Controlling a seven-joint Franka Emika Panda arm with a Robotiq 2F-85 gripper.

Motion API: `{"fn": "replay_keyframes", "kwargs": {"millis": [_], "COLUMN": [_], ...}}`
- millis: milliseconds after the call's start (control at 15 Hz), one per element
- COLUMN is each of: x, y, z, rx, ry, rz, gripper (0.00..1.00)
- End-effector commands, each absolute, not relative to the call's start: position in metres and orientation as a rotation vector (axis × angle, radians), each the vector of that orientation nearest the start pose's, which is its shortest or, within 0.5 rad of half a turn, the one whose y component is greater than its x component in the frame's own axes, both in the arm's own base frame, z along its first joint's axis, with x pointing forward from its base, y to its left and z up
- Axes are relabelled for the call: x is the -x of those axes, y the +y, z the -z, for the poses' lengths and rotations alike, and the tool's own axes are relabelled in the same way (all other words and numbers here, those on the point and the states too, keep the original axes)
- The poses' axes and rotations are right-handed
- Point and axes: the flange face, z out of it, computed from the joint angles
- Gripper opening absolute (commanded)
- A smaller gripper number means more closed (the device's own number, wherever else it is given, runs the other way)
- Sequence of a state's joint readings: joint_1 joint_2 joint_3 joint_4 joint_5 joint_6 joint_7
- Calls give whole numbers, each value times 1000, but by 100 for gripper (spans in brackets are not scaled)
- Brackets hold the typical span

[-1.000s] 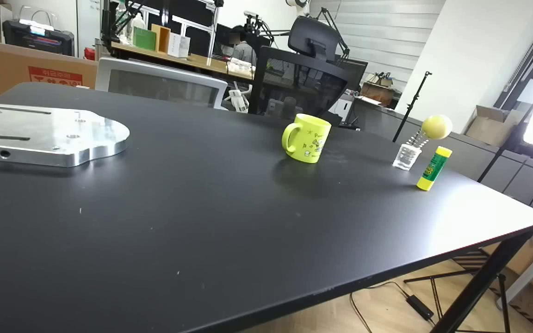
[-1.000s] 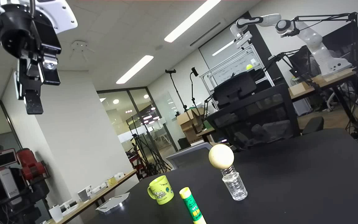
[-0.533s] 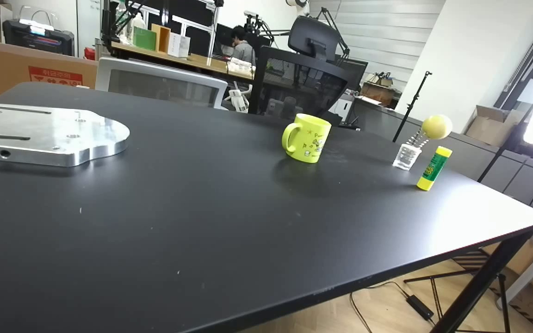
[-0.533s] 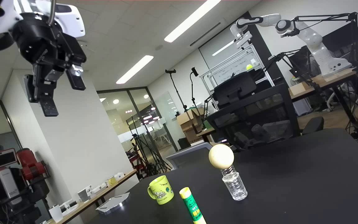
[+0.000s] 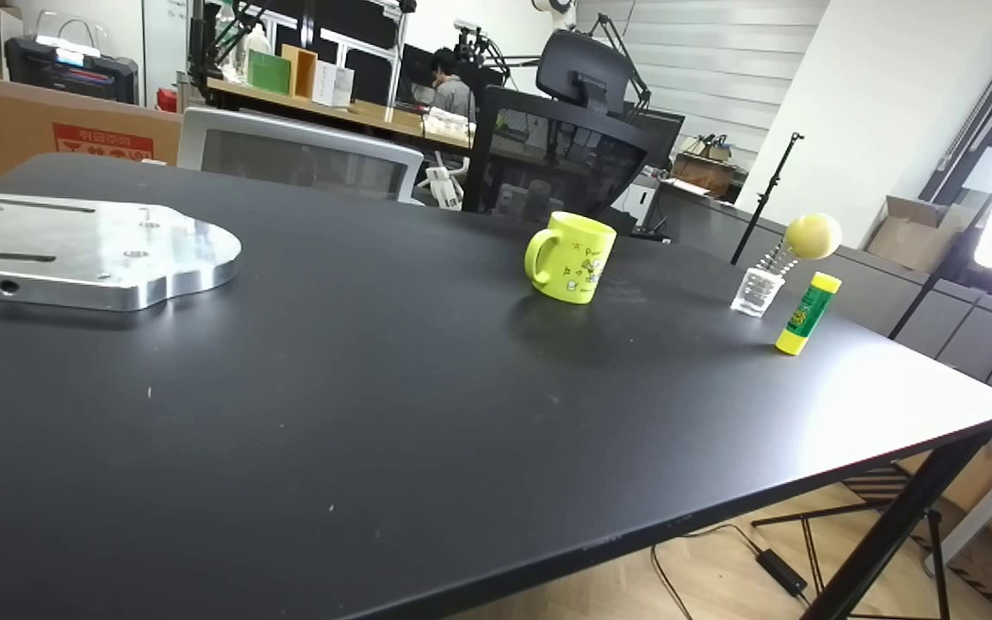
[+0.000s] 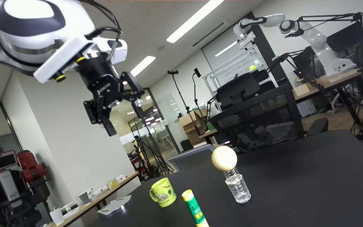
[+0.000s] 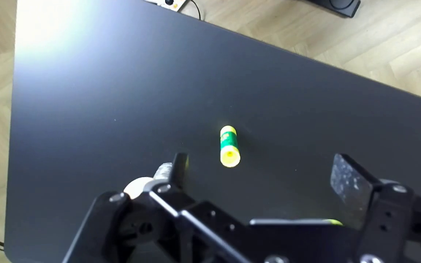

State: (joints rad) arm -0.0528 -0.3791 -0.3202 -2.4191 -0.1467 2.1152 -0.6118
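In the wrist view my gripper (image 7: pixel 260 171) stands open, its fingers wide apart with nothing between them. A green glue stick with yellow ends (image 7: pixel 229 146) is upright on the table below, ahead of the jaws and closer to the left finger. Behind that finger, partly hidden, show a pale ball (image 7: pixel 136 187) and a clear bottle (image 7: pixel 163 171). Only a sliver of the yellow-green mug (image 7: pixel 334 221) peeks past the gripper body. In an exterior view the gripper (image 6: pixel 127 126) hangs high above the mug (image 6: pixel 164 193), glue stick (image 6: pixel 194 208) and ball-topped bottle (image 6: pixel 237 188), touching none.
A silver metal plate (image 5: pixel 74 250) lies on the black table (image 5: pixel 375 430), far from the glue stick. Office chairs, one a black mesh chair (image 5: pixel 556 155), stand along the table's far side. The table edge (image 7: pixel 305 58) crosses the wrist view's upper right.
In an exterior view the arm and open gripper have swung rightward and somewhat lower, bringing more of the arm into sight. The objects on the table have stayed put.
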Motion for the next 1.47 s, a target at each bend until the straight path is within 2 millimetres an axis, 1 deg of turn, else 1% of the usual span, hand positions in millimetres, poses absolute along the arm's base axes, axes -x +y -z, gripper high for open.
{"fn": "replay_keyframes", "kwargs": {"millis": [0,133,200,333,400,533,600,667,733,933,1133,1400], "x": [-453,-474,-449,-465,-469,-472,-475,-482,-489,-500,-509,-510], "y": [-164,-160,-160,-157,-157,-158,-161,-163,-166,-171,-165,-150], "z": [-418,-397,-406,-390,-386,-387,-388,-383,-370,-338,-303,-265], "rx": [3148,3169,3148,3157,3158,3162,3174,3165,3179,3164,3150,3129], "ry": [-474,-473,-519,-525,-526,-523,-501,-447,-404,-328,-298,-316], "rz": [91,46,80,39,28,30,63,152,160,216,190,131], "gripper": [100,100,100,100,100,100,100,100,100,100,100,100]}}
